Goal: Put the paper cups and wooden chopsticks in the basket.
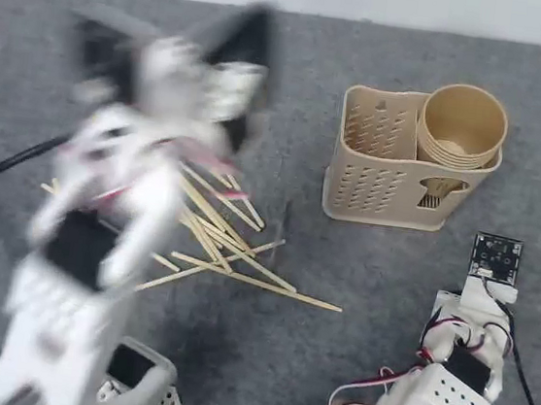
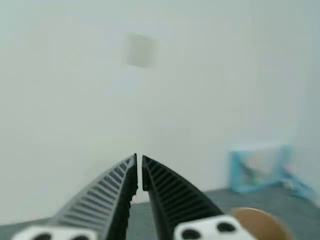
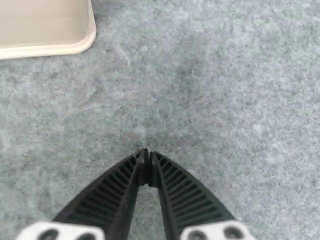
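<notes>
A beige basket (image 1: 381,176) stands at the back right of the grey carpet, with a stack of paper cups (image 1: 463,127) in its right compartment. Several wooden chopsticks (image 1: 222,241) lie scattered on the carpet in the middle. The left arm is raised over the chopsticks' left side, and its gripper (image 1: 244,48) points up and away; in the left wrist view the gripper (image 2: 139,159) is shut and empty, facing a pale wall, with a cup rim (image 2: 255,222) low in that view. My right gripper (image 3: 148,155) is shut, empty, just above bare carpet near the basket's corner (image 3: 75,40).
The right arm's base (image 1: 446,379) sits at the front right, the left arm's base (image 1: 133,382) at the front left. A black cable (image 1: 6,165) runs off the left edge. A light blue frame (image 2: 260,170) stands by the far wall.
</notes>
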